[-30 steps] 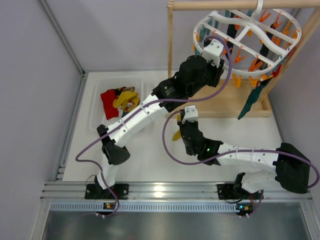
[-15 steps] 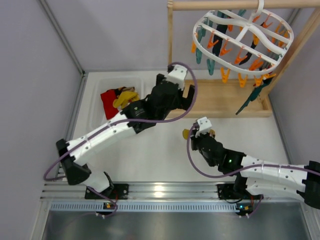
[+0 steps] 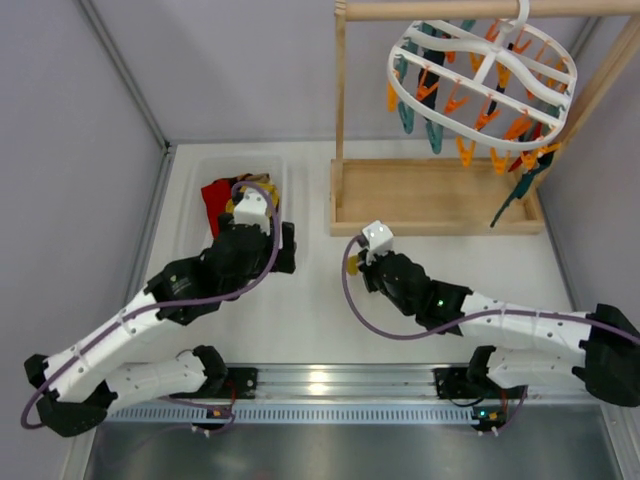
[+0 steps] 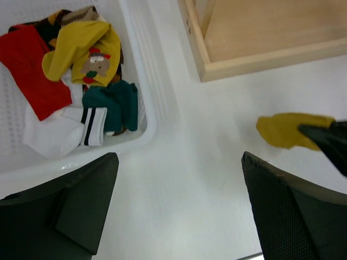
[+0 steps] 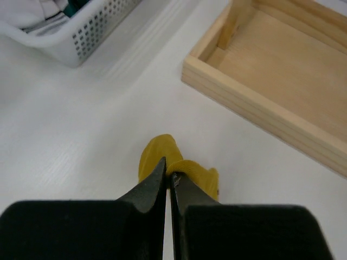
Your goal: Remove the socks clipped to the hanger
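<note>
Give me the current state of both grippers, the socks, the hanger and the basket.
left gripper: open, holding nothing, above the table
right gripper: shut on the mustard sock
mustard sock: pinched near its middle, off the hanger
hanger: hanging from the wooden rod, most clips bare
dark teal sock: clipped at the hanger's edge, dangling
basket: holds a pile of loose socks

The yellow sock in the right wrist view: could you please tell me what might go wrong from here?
The right jaws seem to pinch only a small fold of the yellow sock, over the table short of the basket; it could slip out early. The left jaws hover open beside that basket, so the arms might collide there.
</note>
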`<action>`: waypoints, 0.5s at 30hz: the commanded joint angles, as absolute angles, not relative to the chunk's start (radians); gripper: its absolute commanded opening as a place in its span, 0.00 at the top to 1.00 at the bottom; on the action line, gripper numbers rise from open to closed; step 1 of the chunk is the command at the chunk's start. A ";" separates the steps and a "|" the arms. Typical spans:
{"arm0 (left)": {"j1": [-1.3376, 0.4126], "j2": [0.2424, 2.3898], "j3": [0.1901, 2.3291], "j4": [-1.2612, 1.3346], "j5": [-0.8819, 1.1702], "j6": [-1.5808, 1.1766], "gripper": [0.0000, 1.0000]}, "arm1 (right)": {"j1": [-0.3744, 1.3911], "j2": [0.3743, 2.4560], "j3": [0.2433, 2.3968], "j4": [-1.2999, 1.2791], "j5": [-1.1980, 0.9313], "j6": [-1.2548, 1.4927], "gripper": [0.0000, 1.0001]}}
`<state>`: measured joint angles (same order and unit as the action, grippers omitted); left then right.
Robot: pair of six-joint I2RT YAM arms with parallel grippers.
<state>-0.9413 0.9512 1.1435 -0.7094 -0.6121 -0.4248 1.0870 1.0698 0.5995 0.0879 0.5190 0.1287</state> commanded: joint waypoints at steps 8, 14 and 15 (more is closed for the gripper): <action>-0.942 0.565 1.020 -0.798 -0.626 -0.318 0.01 | 0.874 1.511 1.177 0.180 0.023 0.011 1.00; -0.936 0.522 0.945 -0.758 -0.777 -0.396 0.01 | 0.880 1.775 1.603 0.095 -0.146 -0.017 1.00; -0.913 0.522 0.945 -0.759 -0.782 -0.399 0.01 | 0.882 1.807 1.650 0.084 -0.165 -0.012 1.00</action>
<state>-0.9382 0.5209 0.9764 -0.7860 -0.6922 -0.3759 0.8753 1.7504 1.5043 0.0963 -0.0196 0.0074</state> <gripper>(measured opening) 0.990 0.003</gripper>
